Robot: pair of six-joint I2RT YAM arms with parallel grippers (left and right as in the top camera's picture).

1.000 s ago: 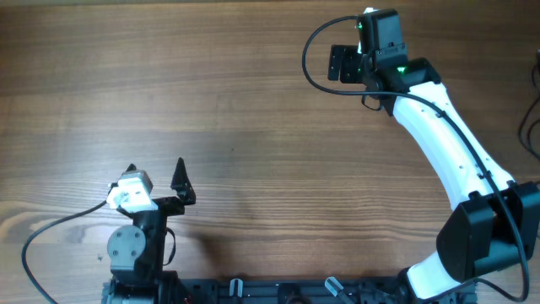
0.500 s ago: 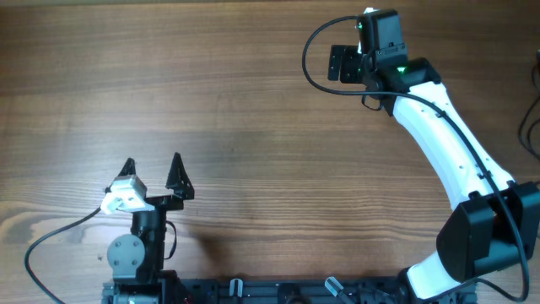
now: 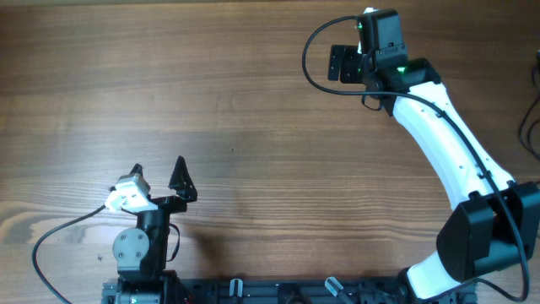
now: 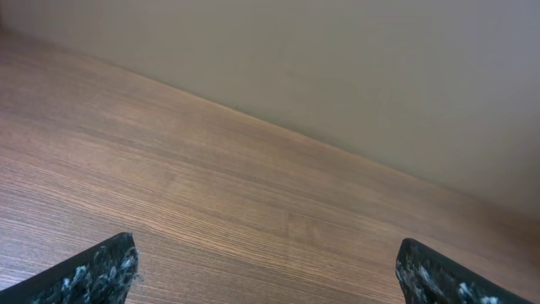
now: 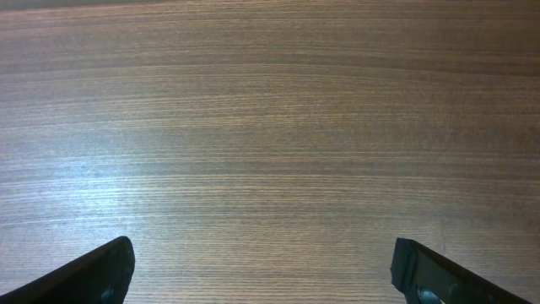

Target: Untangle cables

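Observation:
No coil of thin cables shows on the wooden table (image 3: 253,110) in any view. A thin black wire (image 3: 526,127) curves in at the right edge of the overhead view; I cannot tell what it belongs to. My left gripper (image 3: 158,173) is open and empty near the front left, well above the table; its wrist view (image 4: 266,253) shows only bare wood between the fingertips. My right gripper (image 3: 340,63) is open and empty at the back right, pointing left; its wrist view (image 5: 261,253) also shows only bare wood.
A thick black arm cable (image 3: 314,59) loops beside the right gripper. Another arm cable (image 3: 59,232) trails left from the left gripper's wrist. A dark rail (image 3: 278,291) runs along the front edge. A beige wall (image 4: 380,76) stands beyond the table's far edge.
The left gripper swung slightly left and forward, then came back a little to the right. The right arm has not moved.

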